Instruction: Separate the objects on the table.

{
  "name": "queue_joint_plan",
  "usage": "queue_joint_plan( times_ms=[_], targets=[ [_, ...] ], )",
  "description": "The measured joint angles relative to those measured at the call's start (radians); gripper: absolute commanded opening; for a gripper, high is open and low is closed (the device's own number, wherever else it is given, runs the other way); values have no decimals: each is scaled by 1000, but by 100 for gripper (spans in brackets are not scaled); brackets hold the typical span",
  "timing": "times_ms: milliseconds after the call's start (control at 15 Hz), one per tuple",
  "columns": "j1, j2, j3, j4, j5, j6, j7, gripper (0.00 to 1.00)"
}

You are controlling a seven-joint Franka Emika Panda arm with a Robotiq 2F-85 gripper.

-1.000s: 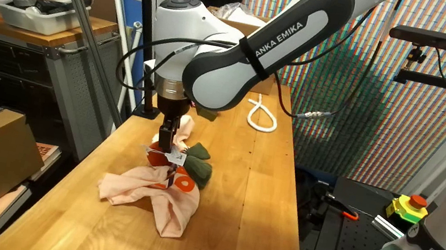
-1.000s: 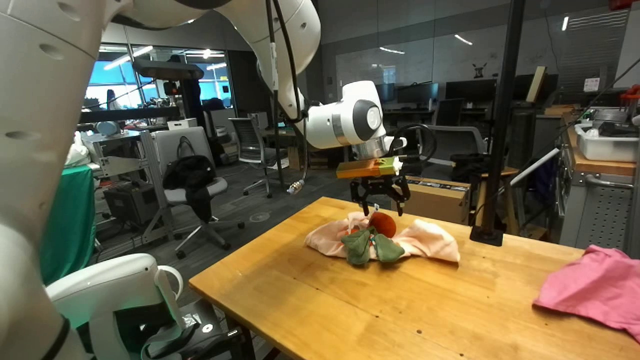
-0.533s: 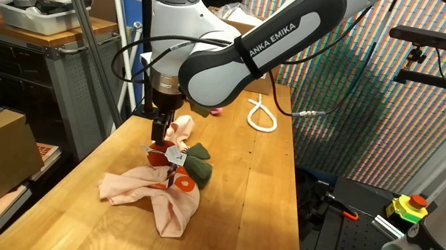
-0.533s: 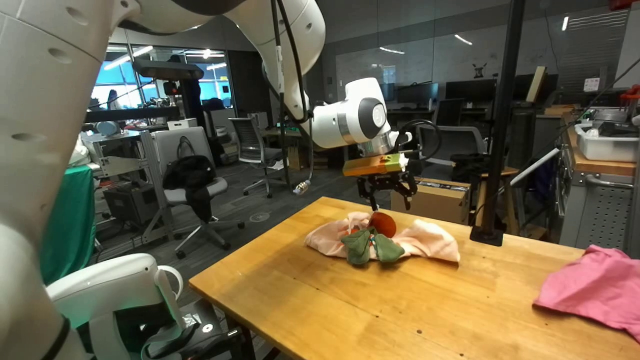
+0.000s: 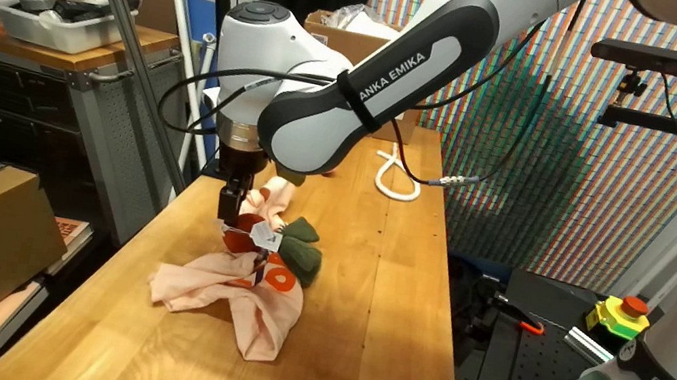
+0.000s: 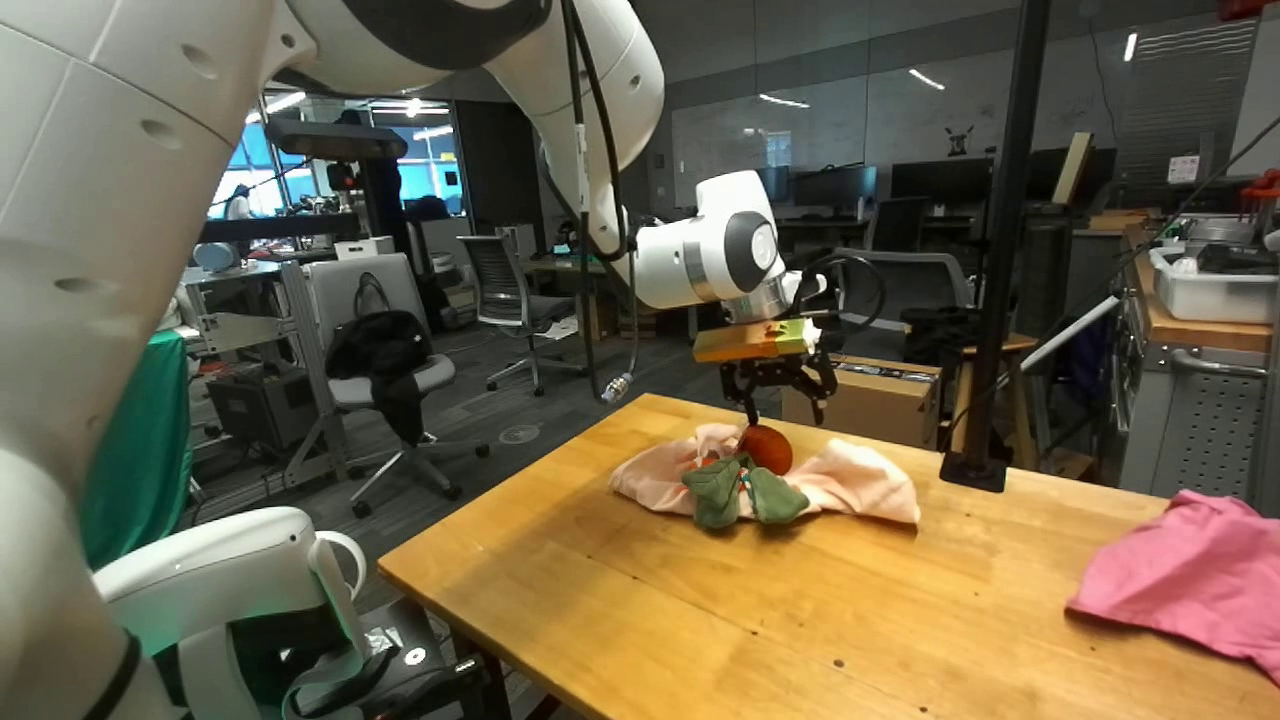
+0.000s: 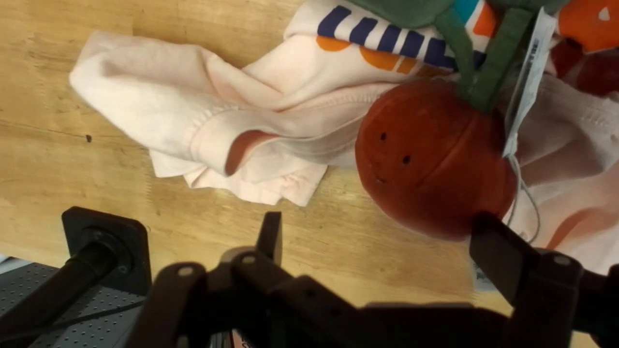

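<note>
Gripper with its jaws spread wide, poised over the edge of the toy on the counter. In the wrist view one fingertip overlaps the toy's outline at 5 o'clock; whether the two touch cannot be told. The toy, round and red with a small face, lies partly over a crumpled pale cloth printed in blue and orange, which spreads toward 9 and 3 o'clock. Green leaves extend from the toy to 12 and 1 o'clock; a tag shows near 2. Further out, with the toy as dial centre: in an exterior view, a pole rises from the counter at 3 o'clock, and a pink cloth lies well apart between 3 and 4. In an exterior view, a green piece, largely hidden by the arm, shows at 1 o'clock, a rope forms a loop at 2, and a box stands at the counter's far end between 12 and 1.
</note>
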Motion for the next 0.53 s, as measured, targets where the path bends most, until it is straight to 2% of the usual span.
queue_joint_plan(
  times_ms=[533],
  targets=[
    [0,41,-11,39,10,5,28,100]
  ],
)
